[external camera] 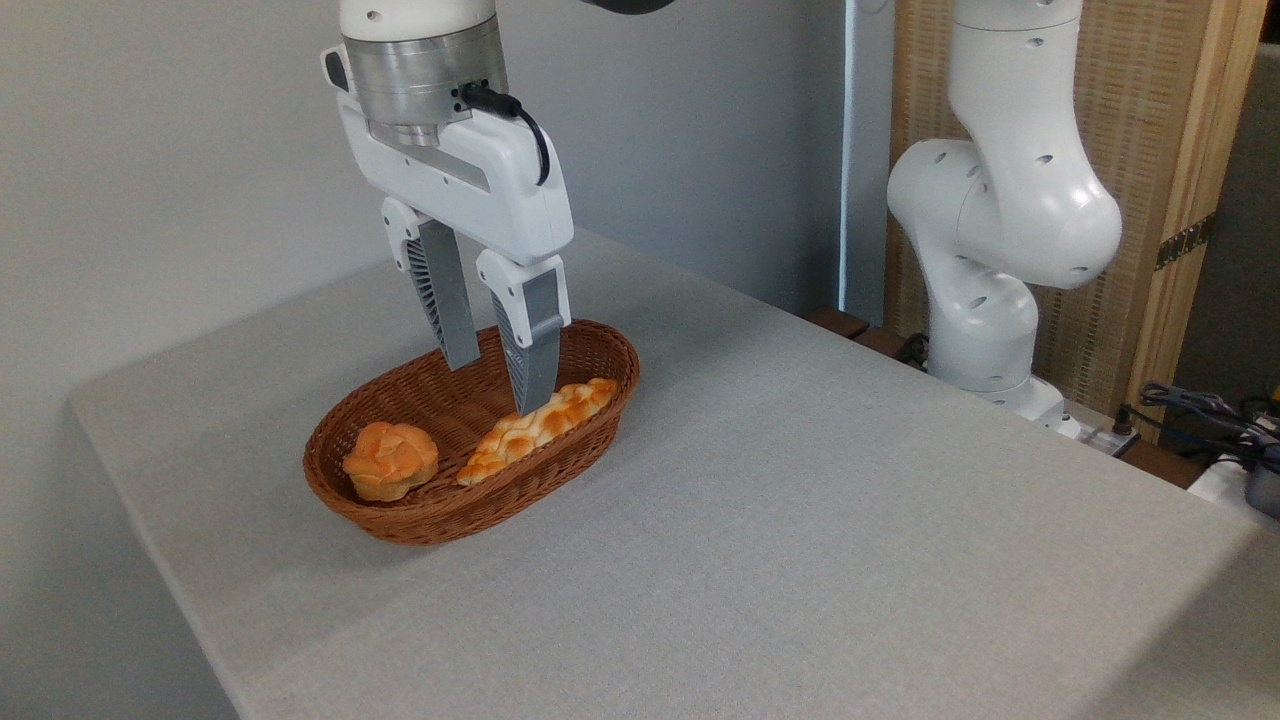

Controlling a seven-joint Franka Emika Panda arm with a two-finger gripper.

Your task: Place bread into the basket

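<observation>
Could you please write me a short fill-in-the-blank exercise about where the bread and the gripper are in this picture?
1. The long braided bread lies inside the ____.
2. The gripper stands above the basket with its fingers ____, holding nothing.
3. The small round bun sits at the basket's ____ end in the picture.

Missing words: basket; open; left

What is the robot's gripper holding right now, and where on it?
Nothing. The gripper is open above the oval reddish-brown wicker basket; the long braided golden loaf lies in the basket, with one fingertip just over it.
</observation>
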